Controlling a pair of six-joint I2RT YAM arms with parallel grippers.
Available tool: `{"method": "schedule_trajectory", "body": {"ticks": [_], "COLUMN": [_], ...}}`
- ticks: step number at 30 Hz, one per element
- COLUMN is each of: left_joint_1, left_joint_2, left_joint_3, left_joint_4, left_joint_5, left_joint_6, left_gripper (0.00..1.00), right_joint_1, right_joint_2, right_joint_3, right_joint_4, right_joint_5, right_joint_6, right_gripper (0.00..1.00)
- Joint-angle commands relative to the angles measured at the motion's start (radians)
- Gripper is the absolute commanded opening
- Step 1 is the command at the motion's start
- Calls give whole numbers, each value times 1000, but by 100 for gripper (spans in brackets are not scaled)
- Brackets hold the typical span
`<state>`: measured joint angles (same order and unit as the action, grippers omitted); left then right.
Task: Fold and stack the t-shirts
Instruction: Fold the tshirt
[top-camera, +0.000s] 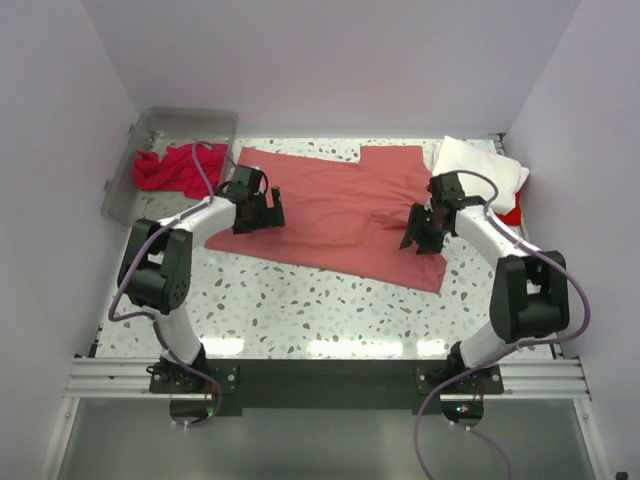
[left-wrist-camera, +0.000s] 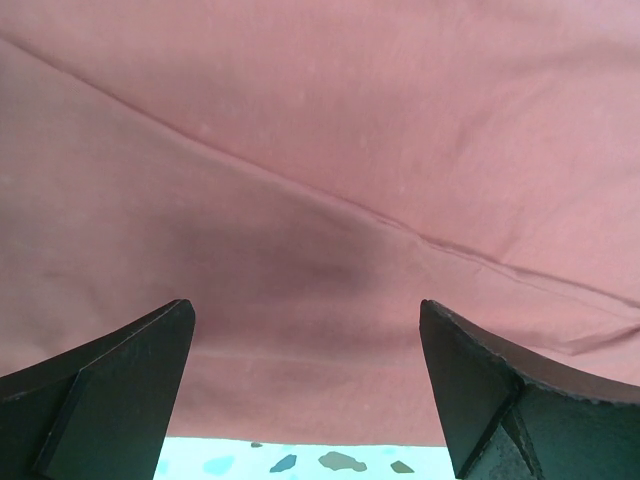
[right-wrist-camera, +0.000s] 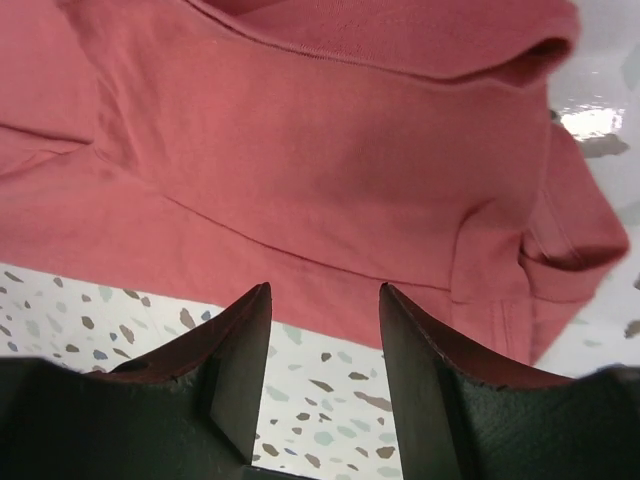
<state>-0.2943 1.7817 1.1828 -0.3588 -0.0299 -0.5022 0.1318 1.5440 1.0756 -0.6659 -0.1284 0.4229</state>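
Note:
The large faded coral-red t-shirt (top-camera: 340, 205) lies spread across the middle of the table, partly folded. My left gripper (top-camera: 262, 214) is open and empty over its left part; the left wrist view shows the cloth (left-wrist-camera: 300, 180) just below the spread fingers (left-wrist-camera: 120, 390). My right gripper (top-camera: 420, 235) is open and empty over the shirt's right side, near its front hem (right-wrist-camera: 330, 200). A white t-shirt (top-camera: 480, 170) lies at the back right on a bright red one (top-camera: 513, 212). A crimson t-shirt (top-camera: 175, 168) lies crumpled in the bin.
A clear plastic bin (top-camera: 160, 130) stands tilted at the back left corner. The speckled tabletop (top-camera: 300, 300) is bare in front of the shirt. White walls close in the left, back and right sides.

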Motion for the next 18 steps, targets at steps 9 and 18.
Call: {"method": "schedule_trajectory", "body": {"ticks": [9,18], "left_joint_1": [-14,-19], "left_joint_2": [42,-68], "left_joint_3": [-152,-297], "left_joint_4": [98,64], "left_joint_5": [41,-1], "left_joint_6": [-35,-53], "left_gripper": [100,100], "right_joint_1": [0,-40], "right_joint_2": [197,52], "right_joint_3": [-49,-196], "right_joint_4": [-45,-213], "right_joint_5": [-34,-26], "right_joint_6": [51,155], "right_gripper": [50,63]}}
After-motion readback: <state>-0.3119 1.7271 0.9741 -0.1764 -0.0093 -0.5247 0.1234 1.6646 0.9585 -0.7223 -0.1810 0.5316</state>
